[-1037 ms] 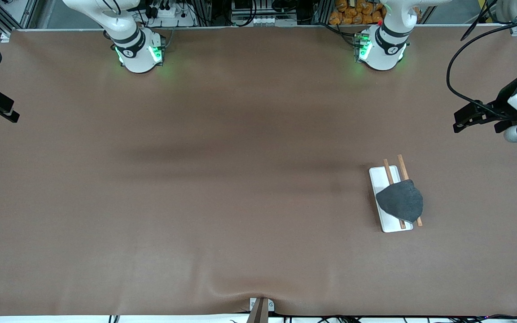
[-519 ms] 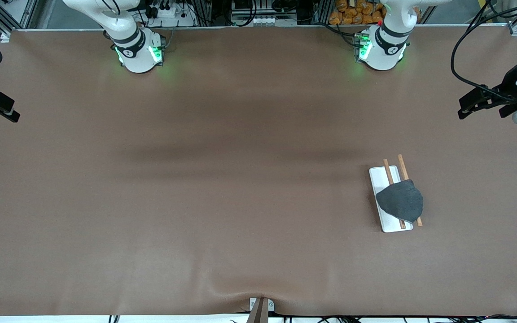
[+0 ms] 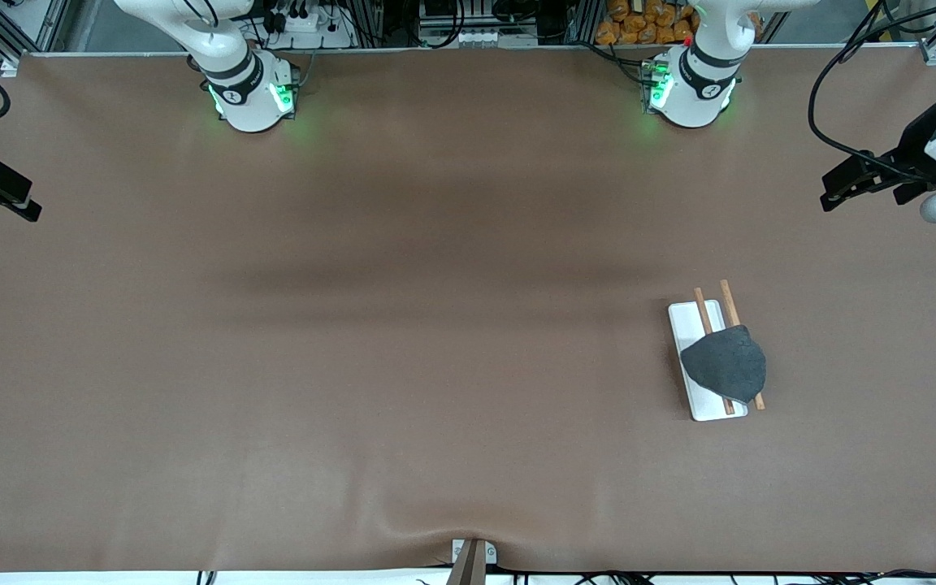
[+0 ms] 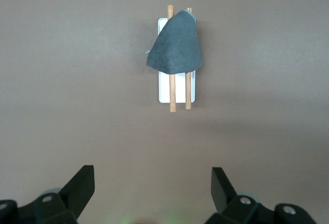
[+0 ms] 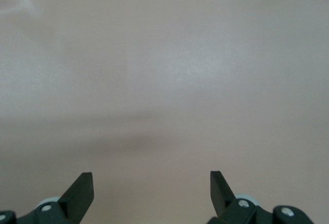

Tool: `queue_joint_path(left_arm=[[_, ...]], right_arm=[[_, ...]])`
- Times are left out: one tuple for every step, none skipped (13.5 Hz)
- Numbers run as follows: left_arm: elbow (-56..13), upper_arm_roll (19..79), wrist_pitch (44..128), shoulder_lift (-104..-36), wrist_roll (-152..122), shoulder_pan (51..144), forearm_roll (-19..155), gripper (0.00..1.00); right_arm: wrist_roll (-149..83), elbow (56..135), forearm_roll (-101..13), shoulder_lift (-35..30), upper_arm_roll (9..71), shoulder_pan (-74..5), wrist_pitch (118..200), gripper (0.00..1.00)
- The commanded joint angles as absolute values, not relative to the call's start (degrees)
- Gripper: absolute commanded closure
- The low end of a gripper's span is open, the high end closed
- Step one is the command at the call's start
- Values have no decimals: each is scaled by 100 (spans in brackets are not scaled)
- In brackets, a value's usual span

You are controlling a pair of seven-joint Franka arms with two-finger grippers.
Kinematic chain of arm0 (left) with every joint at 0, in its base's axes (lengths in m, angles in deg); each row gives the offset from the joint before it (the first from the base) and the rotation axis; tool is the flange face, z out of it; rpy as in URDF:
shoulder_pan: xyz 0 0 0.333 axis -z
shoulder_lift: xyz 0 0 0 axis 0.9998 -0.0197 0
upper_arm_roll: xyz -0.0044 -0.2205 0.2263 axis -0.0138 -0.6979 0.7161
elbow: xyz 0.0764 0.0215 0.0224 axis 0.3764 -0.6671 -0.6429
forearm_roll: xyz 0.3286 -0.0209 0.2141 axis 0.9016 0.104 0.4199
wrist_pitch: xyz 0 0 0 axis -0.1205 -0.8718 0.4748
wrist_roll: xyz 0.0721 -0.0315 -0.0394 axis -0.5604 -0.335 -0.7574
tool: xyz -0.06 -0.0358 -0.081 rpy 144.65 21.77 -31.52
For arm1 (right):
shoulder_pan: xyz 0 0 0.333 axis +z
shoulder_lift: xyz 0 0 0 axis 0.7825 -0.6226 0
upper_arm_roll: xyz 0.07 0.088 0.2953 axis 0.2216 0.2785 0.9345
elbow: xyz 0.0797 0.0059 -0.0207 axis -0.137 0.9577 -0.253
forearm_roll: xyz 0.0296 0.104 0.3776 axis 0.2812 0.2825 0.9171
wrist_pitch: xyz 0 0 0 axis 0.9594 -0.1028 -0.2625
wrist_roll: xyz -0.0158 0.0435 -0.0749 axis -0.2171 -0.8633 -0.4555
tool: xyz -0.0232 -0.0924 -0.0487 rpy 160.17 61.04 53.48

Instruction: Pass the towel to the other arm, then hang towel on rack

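1. The towel (image 3: 725, 364) lies draped over the 2 wooden rods of the rack (image 3: 705, 409), which stands on the table (image 3: 435, 325) toward the left arm's end, roughly midway between the robots' edge and the camera's edge. The cloth covers the rods from their middle to just short of the end nearer the front camera; the rods' other ends are bare.

2. The left gripper (image 3: 835, 192) hangs over the table's edge at the left arm's end. In the left wrist view its jaws stand spread wide with nothing between them, and the towel (image 4: 175, 44) and rack (image 4: 163, 93) are well apart from the fingers (image 4: 79, 185).

3. The right gripper (image 3: 25, 210) waits over the edge at the right arm's end; its jaws are likewise spread and empty.

4. Judged from how things lie, the hanging step appears complete.

5. Handling assessment: the towel looks light, soft and limp. It would sag from any pinch and could slide off the smooth rods. If regrasped, the hanging edge just beside the rods seems best, clear of the wood.
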State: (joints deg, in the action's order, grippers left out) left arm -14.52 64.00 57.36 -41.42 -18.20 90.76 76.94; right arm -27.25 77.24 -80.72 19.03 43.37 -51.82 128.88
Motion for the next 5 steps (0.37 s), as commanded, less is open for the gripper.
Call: queue_joint_path(left_arm=[[-1536, 6497, 5691, -3934, -1884, 9186, 7638, 0], [-1527, 6506, 5691, -3934, -1849, 9186, 7682, 0], [-1518, 6549, 5691, -3934, -1857, 9194, 7682, 0], [-1518, 6593, 5691, -3934, -1866, 9238, 7682, 0], [-1483, 6628, 5691, -3943, -1857, 9256, 7691, 0]], right_arm=[[-2787, 7861, -7998, 2050, 4424, -5299, 12933, 0], [-2787, 7853, -7998, 2050, 4424, -5308, 12933, 0], [-2796, 7853, -7989, 2041, 4407, -5334, 12933, 0], [-2796, 7844, -7989, 2041, 4407, -5334, 12941, 0], [-2787, 7844, -7989, 2041, 4398, -5334, 12933, 0]])
